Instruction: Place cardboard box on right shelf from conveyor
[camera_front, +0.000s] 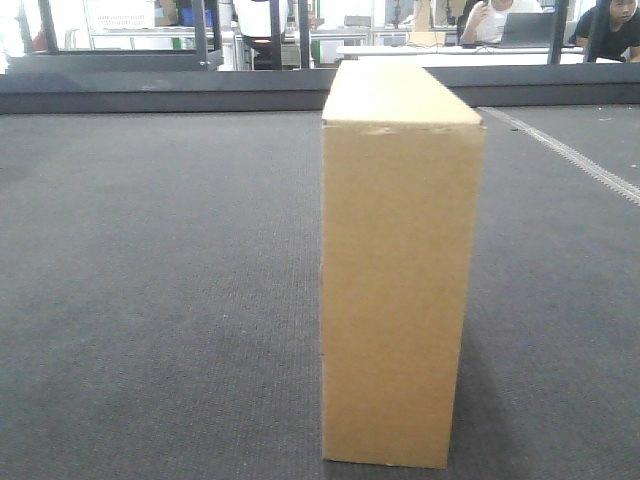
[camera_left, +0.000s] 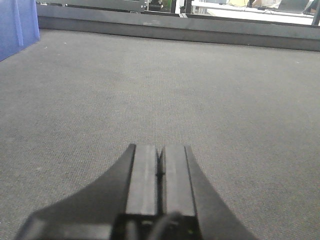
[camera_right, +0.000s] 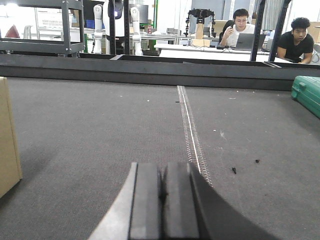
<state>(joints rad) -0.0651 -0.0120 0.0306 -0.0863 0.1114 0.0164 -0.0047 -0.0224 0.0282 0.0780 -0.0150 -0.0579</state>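
The tan cardboard box (camera_front: 400, 270) stands upright on its narrow side on the dark grey conveyor (camera_front: 150, 280), close in front of the front camera. Its edge (camera_right: 7, 140) also shows at the far left of the right wrist view. My left gripper (camera_left: 160, 150) hovers low over bare belt (camera_left: 160, 85), shut with its pads together and nothing between them. My right gripper (camera_right: 161, 167) is likewise shut and empty, to the right of the box and apart from it. The right shelf is out of view.
A stitched belt seam (camera_right: 190, 130) runs away from my right gripper. A green case (camera_right: 307, 92) lies at the belt's right edge. A blue bin (camera_left: 17, 27) sits at the far left. A raised dark rail (camera_right: 150, 70) bounds the belt's far side, with people at desks behind.
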